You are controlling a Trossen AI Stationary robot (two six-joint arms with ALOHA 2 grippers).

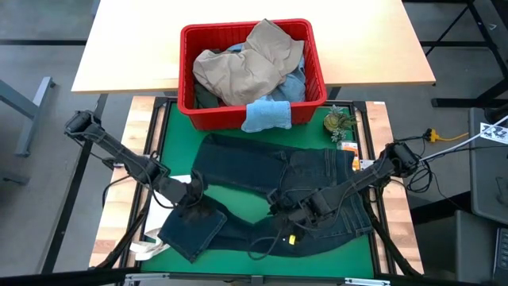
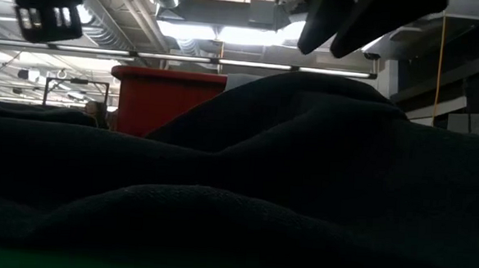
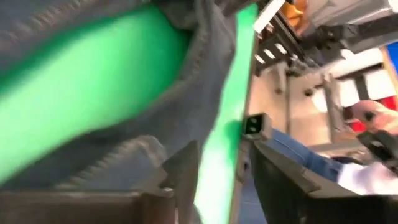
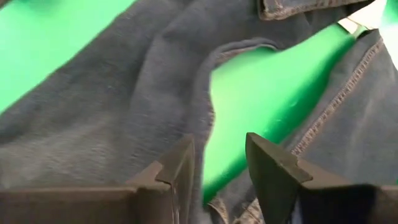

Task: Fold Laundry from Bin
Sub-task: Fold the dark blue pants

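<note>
Jeans of dark navy denim are spread over the green mat, waistband toward the mat's right side, with one leg folded back on itself near the mat's front left corner. In the low view the dark cloth is seen heaped across nearly the whole picture, with the bin's red wall behind it.

The left gripper is placed over the folded leg end. In the left wrist view its fingers are seen parted, with the mat's edge showing between them and nothing clamped; the denim lies just beyond them. The right gripper is held low over the crotch of the jeans. Its fingers are seen apart in the right wrist view, with a gap of green mat between them and the cloth beside them, and no fabric is pinched.

The bin is set at the mat's far edge, touching the wooden table behind. It is piled with tan trousers, and a small light blue cloth is draped over its near rim. A small greenish object is seen just right of the bin. A white bag lies at the mat's front left.
</note>
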